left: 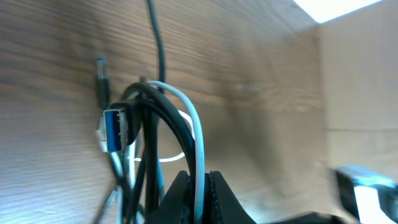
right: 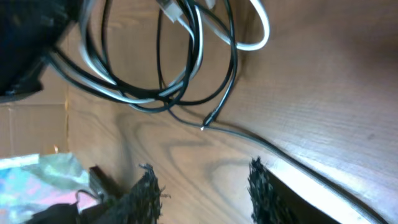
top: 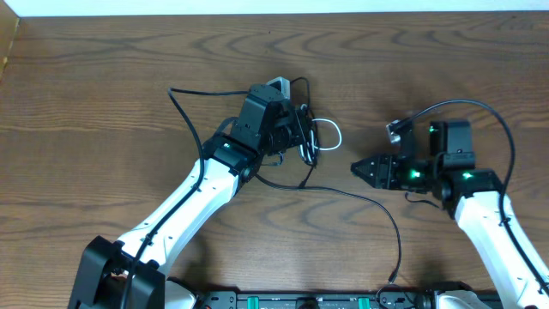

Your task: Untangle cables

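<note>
The cables (top: 310, 137) hang in a tangled bundle above mid-table: several black cords and one white cord whose loop (top: 333, 133) sticks out to the right. My left gripper (top: 302, 130) holds the bundle up. In the left wrist view it (left: 198, 182) is shut on the white cord (left: 198, 140) and a black one beside it. A blue USB plug (left: 115, 129) hangs at the bundle's left. My right gripper (top: 357, 168) is right of the bundle, pointing at it. It (right: 202, 183) is open, with only bare wood between its fingers (right: 148, 190).
One long black cord (top: 377, 204) trails from the bundle toward the table's front edge (top: 393, 276). In the right wrist view it (right: 292, 163) passes just beside the right finger. A thick black robot cable (top: 467, 105) arcs over the right arm. The left arm (top: 193, 202) crosses the front left.
</note>
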Motion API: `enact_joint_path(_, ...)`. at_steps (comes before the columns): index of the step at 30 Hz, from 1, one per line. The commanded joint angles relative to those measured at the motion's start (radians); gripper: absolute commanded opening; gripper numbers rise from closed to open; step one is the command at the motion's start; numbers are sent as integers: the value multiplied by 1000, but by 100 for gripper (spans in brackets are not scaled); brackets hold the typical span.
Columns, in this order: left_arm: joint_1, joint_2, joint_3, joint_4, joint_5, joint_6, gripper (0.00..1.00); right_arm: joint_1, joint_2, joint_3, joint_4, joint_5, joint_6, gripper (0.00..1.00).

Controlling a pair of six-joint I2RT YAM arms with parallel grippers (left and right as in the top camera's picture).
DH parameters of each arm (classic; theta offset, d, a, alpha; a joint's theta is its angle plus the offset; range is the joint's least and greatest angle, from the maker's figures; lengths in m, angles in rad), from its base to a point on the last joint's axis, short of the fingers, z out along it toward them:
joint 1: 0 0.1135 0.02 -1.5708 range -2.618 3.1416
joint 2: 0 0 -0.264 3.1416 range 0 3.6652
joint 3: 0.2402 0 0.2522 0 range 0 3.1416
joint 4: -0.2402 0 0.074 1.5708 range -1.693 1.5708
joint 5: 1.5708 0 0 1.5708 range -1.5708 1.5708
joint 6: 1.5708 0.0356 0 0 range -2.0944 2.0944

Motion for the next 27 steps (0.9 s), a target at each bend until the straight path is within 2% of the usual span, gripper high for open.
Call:
enact_joint_path(1,2,-18,6,45,128,-103,7,61,-11,-39,40,80,240,44)
enact_joint_path(7,2,-18,6,46,101,-256,8,129,-11,-45,86,101,280,49)
enact_joint_path(8,2,-18,6,47,101,-297,7,147,-11,-45,85,122,314,45)
enact_joint_path(10,2,-18,6,47,101,-424,7,180,-11,-46,87,171,479,37)
enact_joint_path(12,2,-18,6,45,97,-490,8,198,-11,-46,97,190,561,40)
enact_joint_path(17,1,-18,6,-40,44,-680,7,238,-11,-46,128,237,582,43)
enact_joint_path(18,1,-18,6,-52,44,-699,8,245,-11,-46,127,245,602,47)
enact_joint_path(21,1,-18,6,-67,42,-709,8,250,-11,-46,143,246,687,48)
enact_joint_path(25,0,-18,6,-68,42,-708,8,259,-10,-46,172,245,721,37)
enact_joint_path(27,0,-18,6,-70,42,-708,8,280,3,-46,172,244,828,32)
